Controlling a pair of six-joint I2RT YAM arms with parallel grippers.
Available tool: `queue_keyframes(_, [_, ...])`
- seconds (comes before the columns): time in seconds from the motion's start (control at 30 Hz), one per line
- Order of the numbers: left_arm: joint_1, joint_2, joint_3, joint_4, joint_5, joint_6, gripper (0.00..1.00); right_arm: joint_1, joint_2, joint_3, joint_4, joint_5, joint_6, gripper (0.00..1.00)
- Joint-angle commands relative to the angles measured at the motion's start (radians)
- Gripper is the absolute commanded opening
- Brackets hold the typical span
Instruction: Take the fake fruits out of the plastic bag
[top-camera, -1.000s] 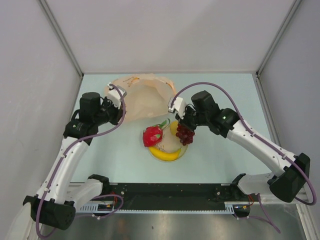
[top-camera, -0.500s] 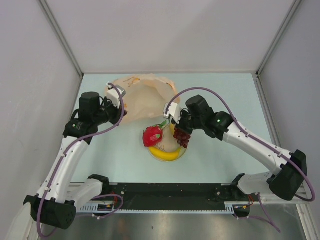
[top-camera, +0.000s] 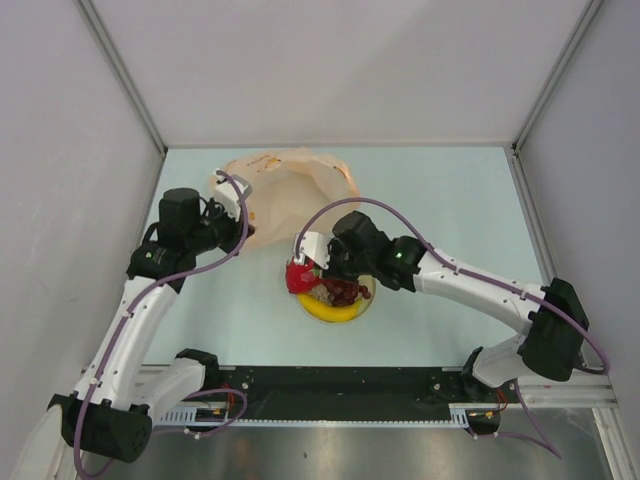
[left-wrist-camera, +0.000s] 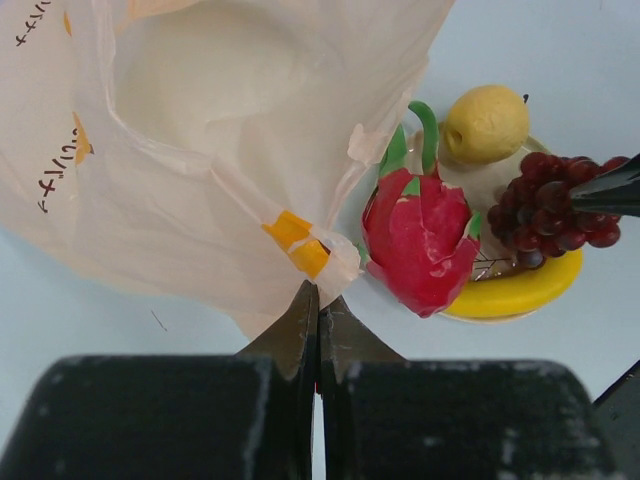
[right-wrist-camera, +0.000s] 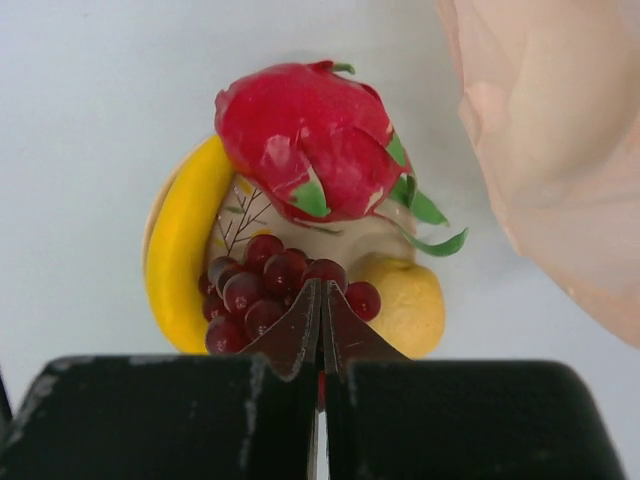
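On the plate, banana lies left-to-right; right jaws clamp grapes, left jaws bag.

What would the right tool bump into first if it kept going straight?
The grapes, pinched in the right tool; beyond them, probably the plate.

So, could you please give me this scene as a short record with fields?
left gripper: shut on the edge of the plastic bag
right gripper: shut on the grape bunch, low over the plate
on plate: banana, pear
red fruit: lying at the plate's rim, on the bag side
bag contents: no fruit visible inside
task state: grape bunch not yet released
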Motion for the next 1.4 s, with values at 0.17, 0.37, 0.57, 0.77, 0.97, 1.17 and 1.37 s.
queue_keyframes(0.17, [0.007,-0.021,-0.012,0.027,0.042,-0.013,0.0,0.043,0.042,-0.007,0.132,0.104,-0.067,0.0])
queue_keyframes(0.37, [0.007,-0.025,-0.025,0.039,0.047,-0.019,0.0,0.046,0.025,-0.052,0.153,0.173,-0.096,0.0])
queue_keyframes(0.57, [0.007,-0.024,-0.032,0.046,0.052,-0.031,0.0,0.046,0.018,-0.058,0.187,0.185,-0.091,0.45])
queue_keyframes(0.77, [0.007,-0.019,-0.029,0.043,0.055,-0.037,0.0,0.054,0.019,-0.058,0.238,0.211,-0.113,0.5])
queue_keyframes(0.97, [0.006,-0.012,0.004,0.025,0.043,-0.013,0.01,0.042,-0.033,-0.056,0.371,0.312,-0.122,0.59])
queue_keyframes(1.17, [0.006,0.033,0.063,0.008,-0.023,0.05,0.01,-0.093,-0.086,-0.007,0.336,0.358,-0.047,0.75])
queue_keyframes(1.37, [0.013,0.096,0.142,0.002,-0.176,0.128,0.06,-0.283,-0.134,0.023,0.137,0.305,0.112,0.84])
